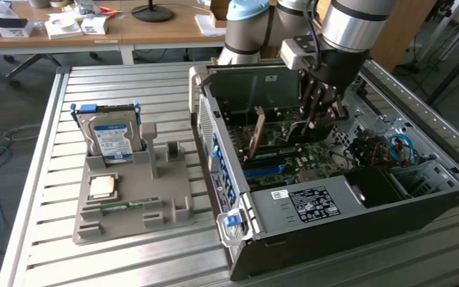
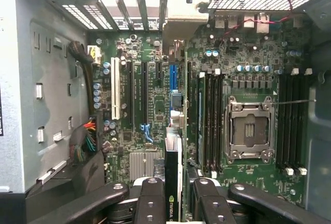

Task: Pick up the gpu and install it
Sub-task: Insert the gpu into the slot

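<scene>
The gpu (image 2: 173, 157) shows edge-on at the hand (image 2: 178, 185), one end cut off; whether it is gripped I cannot tell. The open case (image 1: 333, 251) lies on a slatted worktop (image 1: 118, 263), with desks (image 1: 165, 30) behind.

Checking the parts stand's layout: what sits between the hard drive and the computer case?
In the exterior view, the grey stand's upright brackets, then a bare strip of slatted table.

Pincer (image 1: 324, 122) inside open computer case (image 1: 317, 263), tan gpu (image 1: 257, 130) upright near it, hard drive (image 1: 112, 140) on holder (image 1: 162, 197)
</scene>
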